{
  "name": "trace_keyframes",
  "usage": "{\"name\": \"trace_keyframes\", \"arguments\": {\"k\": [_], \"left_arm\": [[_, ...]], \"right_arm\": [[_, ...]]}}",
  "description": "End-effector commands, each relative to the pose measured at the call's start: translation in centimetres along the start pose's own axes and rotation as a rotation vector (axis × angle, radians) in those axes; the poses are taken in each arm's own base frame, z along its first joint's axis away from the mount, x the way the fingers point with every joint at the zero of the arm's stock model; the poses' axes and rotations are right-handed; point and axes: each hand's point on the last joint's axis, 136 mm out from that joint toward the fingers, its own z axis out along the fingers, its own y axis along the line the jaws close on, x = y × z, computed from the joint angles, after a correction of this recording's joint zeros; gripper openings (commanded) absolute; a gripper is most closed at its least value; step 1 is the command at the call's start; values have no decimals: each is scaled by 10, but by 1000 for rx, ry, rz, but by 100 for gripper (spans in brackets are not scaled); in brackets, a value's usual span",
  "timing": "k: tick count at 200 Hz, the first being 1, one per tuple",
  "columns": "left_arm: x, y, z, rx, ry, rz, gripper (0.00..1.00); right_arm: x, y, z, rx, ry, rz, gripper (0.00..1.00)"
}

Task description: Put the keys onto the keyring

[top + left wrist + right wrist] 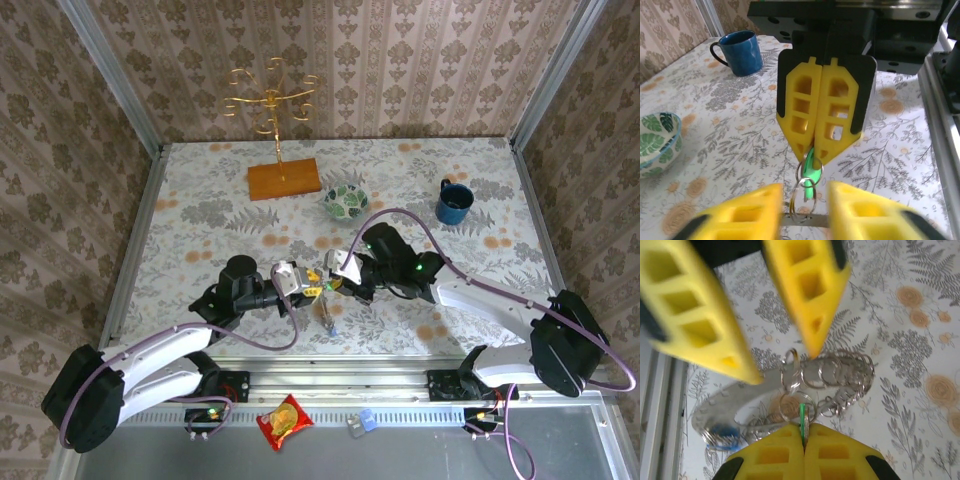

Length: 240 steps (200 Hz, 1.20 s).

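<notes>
One green key (811, 170) sits pinched in right gripper (813, 150), left gripper (805, 189) parted

2 keys (811, 170), 1 bowl (346, 202), 1 mug (453, 203)

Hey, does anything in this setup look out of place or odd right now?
Yes. A red packet and a small blue-grey item lie on the metal ledge at the near edge, off the flowered table, apart from the work. On the table, the blue mug and patterned bowl stand upright; nothing looks spilled.
</notes>
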Motion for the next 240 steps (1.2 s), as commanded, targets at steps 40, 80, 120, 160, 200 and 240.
{"name": "trace_keyframes", "arguments": {"k": [40,80,120,160,200,240], "left_arm": [[-23,32,-18,-219,-78,26,66],[-32,102,-83,-731,-109,-44,79],[-35,134,-162,-1083,-124,-145,93],[-34,139,-189,-1181,-66,-176,98],[-4,155,-196,-1257,37,-261,100],[24,177,-196,-1286,102,-330,100]], "right_arm": [[-27,-22,-23,89,24,-70,0],[-69,-29,-21,90,-91,-74,0],[-125,-25,11,51,-243,-56,0],[-126,-39,50,64,-305,84,0],[-42,-57,66,135,-58,105,0],[55,-69,52,198,308,-7,0]]}}
